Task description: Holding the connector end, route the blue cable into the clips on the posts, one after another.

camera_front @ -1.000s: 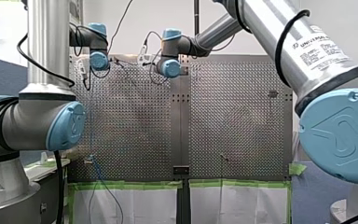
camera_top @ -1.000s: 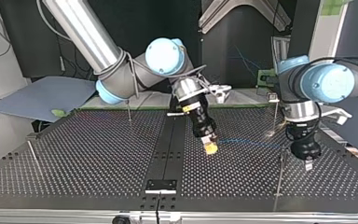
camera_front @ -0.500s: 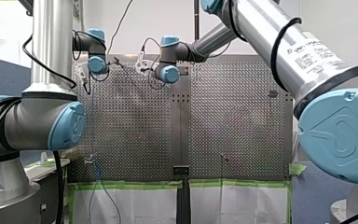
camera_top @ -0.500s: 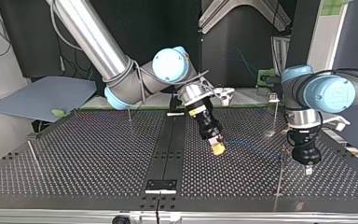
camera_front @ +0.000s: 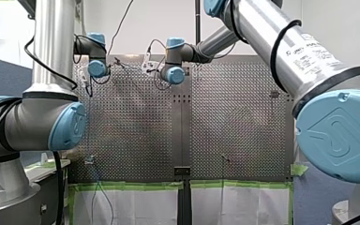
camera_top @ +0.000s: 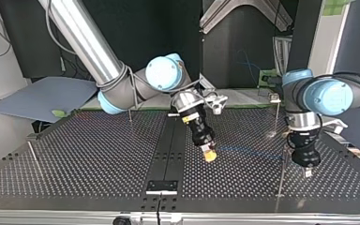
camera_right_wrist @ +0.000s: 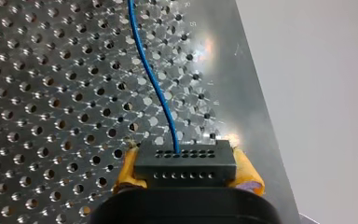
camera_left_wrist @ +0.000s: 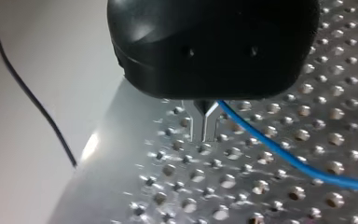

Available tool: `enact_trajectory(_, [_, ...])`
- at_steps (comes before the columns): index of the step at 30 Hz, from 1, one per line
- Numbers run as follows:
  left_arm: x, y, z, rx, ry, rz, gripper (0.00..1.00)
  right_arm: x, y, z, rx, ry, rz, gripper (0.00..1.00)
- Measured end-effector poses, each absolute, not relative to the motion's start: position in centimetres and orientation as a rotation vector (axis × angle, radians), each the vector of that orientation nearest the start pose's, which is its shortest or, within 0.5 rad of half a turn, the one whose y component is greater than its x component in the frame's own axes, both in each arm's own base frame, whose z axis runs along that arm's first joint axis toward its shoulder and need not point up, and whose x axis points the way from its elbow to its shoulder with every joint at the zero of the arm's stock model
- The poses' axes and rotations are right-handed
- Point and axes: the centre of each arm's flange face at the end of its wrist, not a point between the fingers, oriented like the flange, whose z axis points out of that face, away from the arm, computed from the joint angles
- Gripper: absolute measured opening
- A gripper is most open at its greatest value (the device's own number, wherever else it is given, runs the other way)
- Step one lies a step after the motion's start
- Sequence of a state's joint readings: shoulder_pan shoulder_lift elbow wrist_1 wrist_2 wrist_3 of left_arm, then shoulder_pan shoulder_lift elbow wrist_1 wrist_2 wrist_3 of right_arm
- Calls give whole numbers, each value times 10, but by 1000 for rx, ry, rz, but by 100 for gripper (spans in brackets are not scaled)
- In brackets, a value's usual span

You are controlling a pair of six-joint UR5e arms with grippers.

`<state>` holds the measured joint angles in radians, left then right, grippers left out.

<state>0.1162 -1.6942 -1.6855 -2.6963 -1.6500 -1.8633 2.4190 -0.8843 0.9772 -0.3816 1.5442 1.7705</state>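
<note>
In the right wrist view my right gripper [camera_right_wrist: 186,179] has its yellow pads [camera_right_wrist: 127,170] shut on a black connector block [camera_right_wrist: 185,164]. The blue cable [camera_right_wrist: 154,88] leaves the block and runs ahead over the perforated table [camera_right_wrist: 51,93]. In the top view that gripper [camera_top: 209,154] hangs low near the table's middle, and the thin blue cable [camera_top: 248,151] stretches from it towards my left gripper [camera_top: 306,171]. In the left wrist view my left gripper [camera_left_wrist: 204,127] has its metal fingers shut, and the blue cable [camera_left_wrist: 279,154] comes out from between them. A thin post [camera_top: 280,177] stands just beside the left gripper.
More thin posts stand at the top view's far right [camera_top: 276,112], far middle [camera_top: 130,112] and left edge [camera_top: 32,154]. A black strip [camera_top: 168,145] runs down the table's middle. In the front view blue cable [camera_front: 102,193] hangs off the near edge by a post [camera_front: 90,161].
My right gripper swung towards the top view's right, then back left and slightly nearer the camera, still holding the connector. My left gripper edged a little nearer the camera.
</note>
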Motion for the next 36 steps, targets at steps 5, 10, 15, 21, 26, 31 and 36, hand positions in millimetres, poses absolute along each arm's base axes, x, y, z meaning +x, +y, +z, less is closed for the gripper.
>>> enact_trajectory(5, [564,-61,410,-343,1327,-100,0,676,-421,390,-1948,933,-2813,0])
enact_trajectory(10, [564,-60,410,-352,1326,-107,0,674,-424,390,-1952,942,-2810,0])
enact_trajectory(15, [565,-59,410,-359,1323,-111,0,670,-429,389,-1956,958,-2809,0])
enact_trajectory(21, [565,-58,410,-361,1321,-113,11,666,-436,387,-1960,978,-2811,0])
enact_trajectory(26, [565,-61,410,-356,1325,-126,76,666,-437,386,-1964,982,-2807,0])
enact_trajectory(31, [563,-62,408,-369,1337,-116,100,664,-439,386,-1971,983,-2807,0])
enact_trajectory(36, [559,-62,405,-402,1363,-88,100,663,-440,386,-1976,985,-2806,0])
